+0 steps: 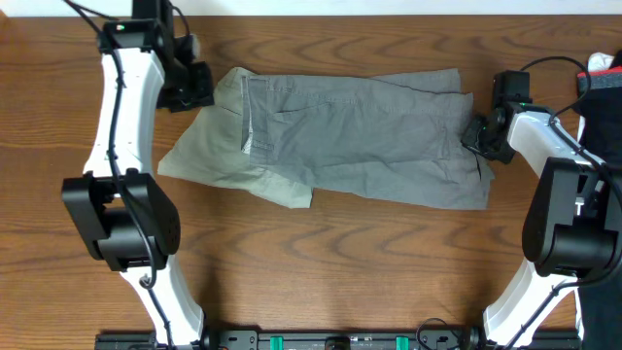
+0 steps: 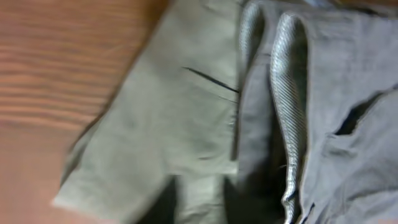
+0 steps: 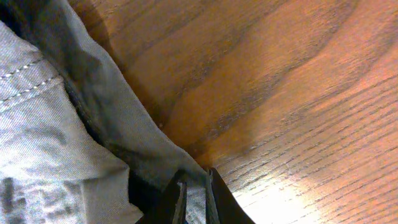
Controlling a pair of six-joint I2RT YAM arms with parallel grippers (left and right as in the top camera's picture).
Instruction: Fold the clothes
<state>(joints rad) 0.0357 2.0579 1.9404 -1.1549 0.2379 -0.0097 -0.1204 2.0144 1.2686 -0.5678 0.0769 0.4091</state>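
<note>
The right claw (image 3: pixel 195 186) stands almost shut. Its two dark fingers (image 3: pixel 179 202) leave only a thin slot, and a fold of grey cloth sits pinched in it, low over bare wood. From overhead, that claw meets the leg ends of the grey trousers (image 1: pixel 369 126) toward the right edge of the desk (image 1: pixel 340 272). The grey pair lies flat and crosswise over the far half of the desk, legs pointing to the right edge and waistband (image 2: pixel 289 93) toward the left. Beneath it lie the khaki trousers (image 1: pixel 209 151), their pale cloth showing past the grey waistband on the left and along the grey pair's near edge. The left claw (image 1: pixel 191 86) hovers just beside the khaki pair's far left corner, toward the far left corner of the desk. It is about a quarter open, though the overhead view shows only a dark shape there. The left wrist view is blurred, yet it shows a dark pocket slit (image 2: pixel 210 79) in the khaki cloth beside the ribbed lining of the grey waistband.
</note>
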